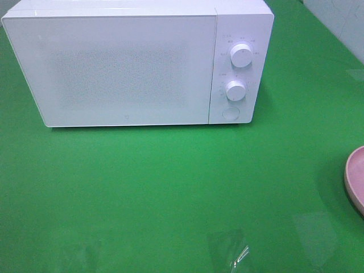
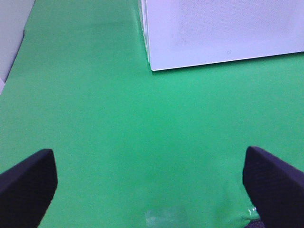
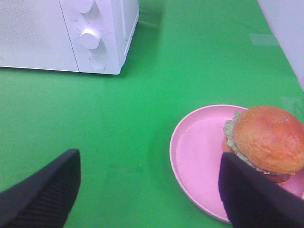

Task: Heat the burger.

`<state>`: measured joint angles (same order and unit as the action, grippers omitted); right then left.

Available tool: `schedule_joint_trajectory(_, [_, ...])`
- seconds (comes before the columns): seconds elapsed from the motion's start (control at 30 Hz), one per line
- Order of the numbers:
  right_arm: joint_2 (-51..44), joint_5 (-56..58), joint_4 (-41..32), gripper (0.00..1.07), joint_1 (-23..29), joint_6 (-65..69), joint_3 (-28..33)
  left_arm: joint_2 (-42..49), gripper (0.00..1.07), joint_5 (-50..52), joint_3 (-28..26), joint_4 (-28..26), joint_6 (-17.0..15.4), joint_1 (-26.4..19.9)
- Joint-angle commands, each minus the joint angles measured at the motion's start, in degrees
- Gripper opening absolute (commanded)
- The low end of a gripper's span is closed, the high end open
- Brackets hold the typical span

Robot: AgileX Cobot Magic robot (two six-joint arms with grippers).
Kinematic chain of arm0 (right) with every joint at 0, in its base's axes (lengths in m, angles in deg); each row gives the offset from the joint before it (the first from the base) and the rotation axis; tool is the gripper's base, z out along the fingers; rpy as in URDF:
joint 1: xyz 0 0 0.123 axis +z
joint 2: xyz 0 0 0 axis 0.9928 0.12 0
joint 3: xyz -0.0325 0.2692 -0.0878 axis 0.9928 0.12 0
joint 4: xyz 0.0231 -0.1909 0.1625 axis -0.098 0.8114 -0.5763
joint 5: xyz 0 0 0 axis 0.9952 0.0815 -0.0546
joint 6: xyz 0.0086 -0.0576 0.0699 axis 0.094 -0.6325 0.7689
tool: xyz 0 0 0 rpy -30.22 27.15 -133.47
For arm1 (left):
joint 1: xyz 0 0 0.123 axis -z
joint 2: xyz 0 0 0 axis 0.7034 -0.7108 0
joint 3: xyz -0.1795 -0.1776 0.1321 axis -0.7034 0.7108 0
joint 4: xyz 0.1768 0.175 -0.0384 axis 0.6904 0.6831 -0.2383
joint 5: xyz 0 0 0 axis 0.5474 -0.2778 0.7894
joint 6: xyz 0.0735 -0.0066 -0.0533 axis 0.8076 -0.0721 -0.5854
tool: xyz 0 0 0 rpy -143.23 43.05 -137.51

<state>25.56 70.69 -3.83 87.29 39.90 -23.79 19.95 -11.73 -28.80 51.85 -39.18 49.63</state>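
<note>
Sitting on the pink plate point(image 3: 199, 156) at lower right of the right wrist frame, the burger point(image 3: 266, 142) is yours for the right gripper point(image 3: 147, 190); both grippers spread, empty, microwave point(image 1: 131, 62) door closed.

The green table point(image 1: 170, 187) lies bare ahead of me, from the near edge up to the white microwave point(image 1: 125, 62), which blocks the far side with its door shut. Between my left pincer's point(image 2: 149, 185) wide-spread fingers I see only green cloth. My right pincer point(image 3: 149, 190) is spread too; beside its one finger sits the pink plate point(image 3: 199, 156), the burger point(image 3: 266, 142) standing on the plate's far part.
</note>
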Motion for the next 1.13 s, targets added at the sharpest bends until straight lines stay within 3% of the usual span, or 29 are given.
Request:
schedule_joint_trajectory(0.03, [-1.6, -0.52, 0.0, 0.76, -0.23, -0.34, 0.17, 1.66, 0.99, 0.0, 0.17, -0.17, -0.06, 0.0])
schedule_joint_trajectory(0.17, [-1.38, -0.52, 0.34, 0.76, -0.23, -0.34, 0.17, 1.38, 0.99, 0.0, 0.23, -0.34, 0.0, -0.29])
schedule_joint_trajectory(0.3, [-1.38, -0.52, 0.34, 0.76, -0.23, -0.34, 0.17, 1.6, 0.99, 0.0, 0.23, -0.34, 0.0, -3.67])
schedule_joint_trajectory(1.13, [-1.38, -0.52, 0.34, 0.76, -0.23, -0.34, 0.17, 1.6, 0.99, 0.0, 0.23, -0.34, 0.0, -3.67])
